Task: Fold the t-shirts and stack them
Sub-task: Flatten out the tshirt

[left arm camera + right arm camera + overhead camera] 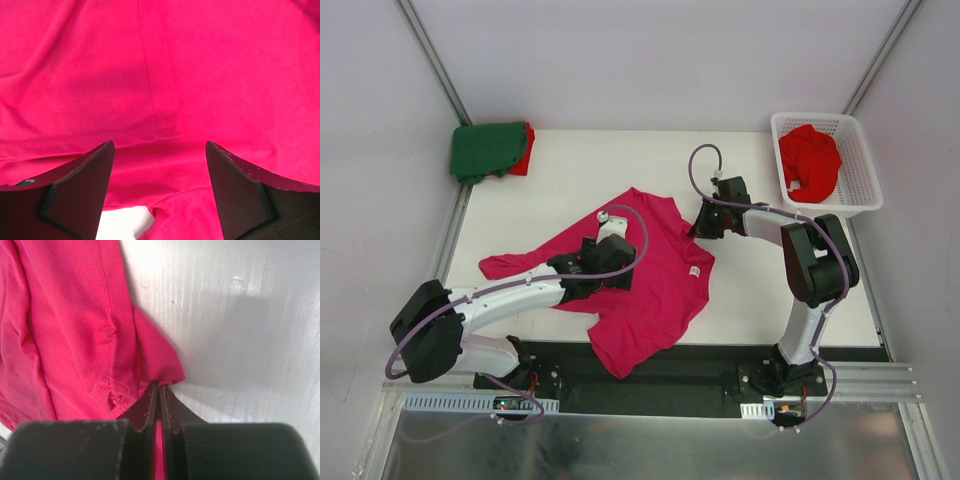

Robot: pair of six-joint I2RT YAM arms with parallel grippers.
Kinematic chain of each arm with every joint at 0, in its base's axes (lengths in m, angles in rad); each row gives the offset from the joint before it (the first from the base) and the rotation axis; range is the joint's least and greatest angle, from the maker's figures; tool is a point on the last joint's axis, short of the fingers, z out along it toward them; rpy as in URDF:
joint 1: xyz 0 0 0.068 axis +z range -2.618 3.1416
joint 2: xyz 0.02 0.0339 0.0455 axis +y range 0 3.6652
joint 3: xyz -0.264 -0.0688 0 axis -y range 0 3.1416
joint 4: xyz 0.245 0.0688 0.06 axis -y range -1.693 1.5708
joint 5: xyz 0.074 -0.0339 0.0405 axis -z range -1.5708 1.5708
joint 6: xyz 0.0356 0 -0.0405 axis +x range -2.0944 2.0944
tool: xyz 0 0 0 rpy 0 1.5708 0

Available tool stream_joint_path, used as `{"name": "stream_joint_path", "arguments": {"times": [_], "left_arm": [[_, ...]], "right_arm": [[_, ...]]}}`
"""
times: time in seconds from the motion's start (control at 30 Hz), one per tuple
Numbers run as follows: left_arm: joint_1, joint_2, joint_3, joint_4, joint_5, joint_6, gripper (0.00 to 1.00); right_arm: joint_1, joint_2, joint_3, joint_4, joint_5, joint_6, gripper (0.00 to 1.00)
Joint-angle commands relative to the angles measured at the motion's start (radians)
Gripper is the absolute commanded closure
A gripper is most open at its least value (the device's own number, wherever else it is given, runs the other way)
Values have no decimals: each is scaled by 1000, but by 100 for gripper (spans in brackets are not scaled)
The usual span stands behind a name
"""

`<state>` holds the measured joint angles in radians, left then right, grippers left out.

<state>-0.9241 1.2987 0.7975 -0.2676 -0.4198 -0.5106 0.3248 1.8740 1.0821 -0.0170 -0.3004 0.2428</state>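
A magenta-pink t-shirt (665,285) lies spread and rumpled in the middle of the table. My left gripper (610,262) is low over its left part. In the left wrist view its fingers (85,175) stand apart, open, with pink cloth (200,75) and a hemmed seam between and below them. My right gripper (703,222) is at the shirt's upper right corner. In the right wrist view it (160,386) is shut on a pinch of the pink cloth's (65,330) edge. A folded dark green t-shirt (485,150) lies on a red one (526,150) at the back left.
A white lattice basket (865,175) stands at the back right with a crumpled red t-shirt (808,160) inside. Grey walls close in the table on the left, back and right. Bare white table (240,315) shows right of the pink shirt.
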Motion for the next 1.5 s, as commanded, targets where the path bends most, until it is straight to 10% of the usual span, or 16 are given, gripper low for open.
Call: {"name": "stream_joint_path", "arguments": {"times": [0.0, 1.47], "left_arm": [[-15, 22, -44, 53, -4, -49, 28], [-15, 212, -44, 172, -122, -23, 38]], "right_arm": [[3, -56, -13, -15, 3, -16, 99], [2, -56, -30, -27, 4, -43, 99]]}}
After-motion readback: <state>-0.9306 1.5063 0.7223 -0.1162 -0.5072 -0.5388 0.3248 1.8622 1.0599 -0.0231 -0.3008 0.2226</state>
